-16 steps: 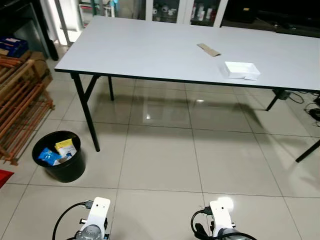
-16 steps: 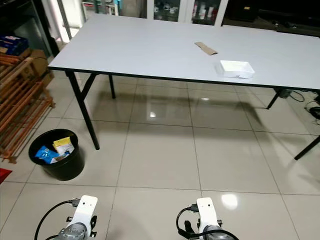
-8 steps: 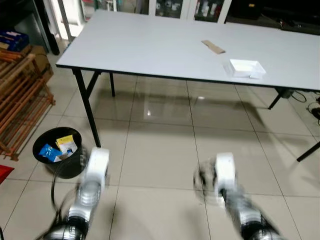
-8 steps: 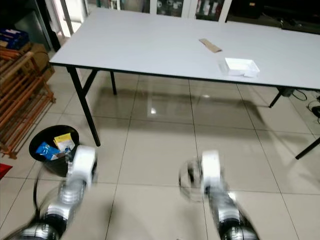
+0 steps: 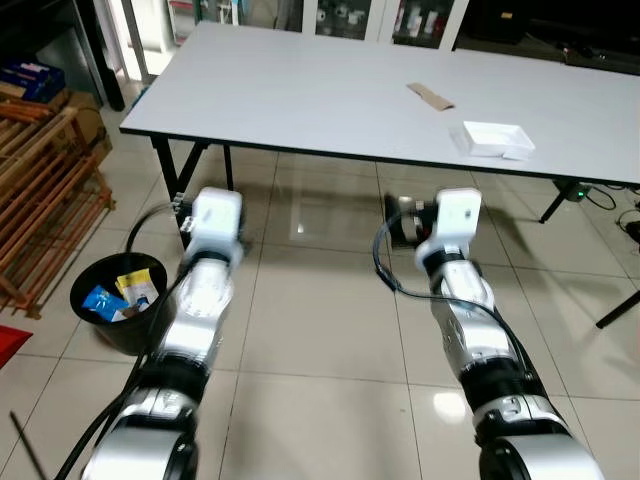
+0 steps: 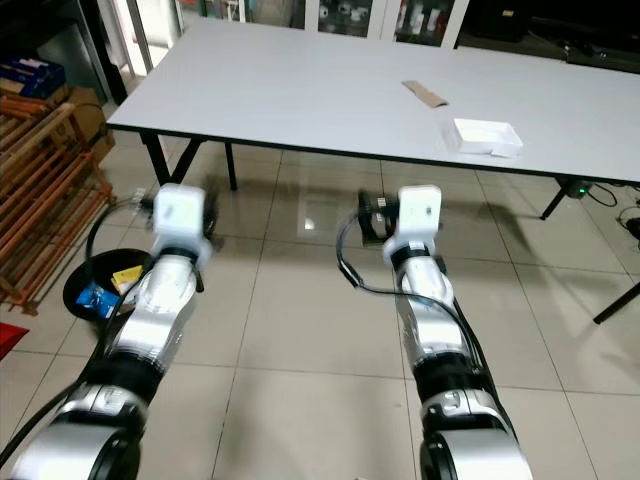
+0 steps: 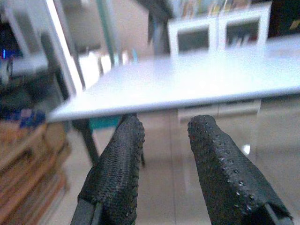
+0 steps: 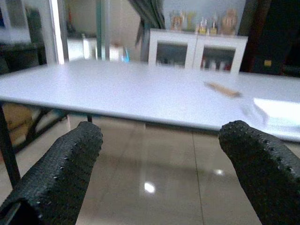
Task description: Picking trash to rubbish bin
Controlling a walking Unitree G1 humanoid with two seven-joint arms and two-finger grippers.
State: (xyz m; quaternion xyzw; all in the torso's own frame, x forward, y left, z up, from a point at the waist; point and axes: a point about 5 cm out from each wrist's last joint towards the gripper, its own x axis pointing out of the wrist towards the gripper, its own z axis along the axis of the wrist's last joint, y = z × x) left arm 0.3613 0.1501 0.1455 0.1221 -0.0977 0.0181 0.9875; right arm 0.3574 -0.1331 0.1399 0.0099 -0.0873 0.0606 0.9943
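Observation:
A white shallow tray (image 5: 497,139) and a brown cardboard strip (image 5: 430,96) lie on the right half of the long grey table (image 5: 300,90). A black rubbish bin (image 5: 110,335) stands on the floor by the table's left leg, with blue and yellow wrappers inside. Both silver arms reach forward, higher than the table top but short of its front edge. My left gripper (image 7: 161,136) has a narrow gap between its fingers and holds nothing. My right gripper (image 8: 159,136) is wide open and empty, facing the table edge with the tray (image 8: 279,110) and the strip (image 8: 224,90) beyond.
A wooden rack (image 5: 40,200) stands at the left beside the bin. Black folding table legs (image 5: 170,190) stand ahead on the left, and another leg (image 5: 615,305) on the right. Glossy tiled floor lies between me and the table. Glass-door cabinets (image 5: 350,15) stand behind it.
Both arms have swung up from the bottom of the picture and now stretch forward toward the table. The camera has shifted a little; tray, strip and bin stay put.

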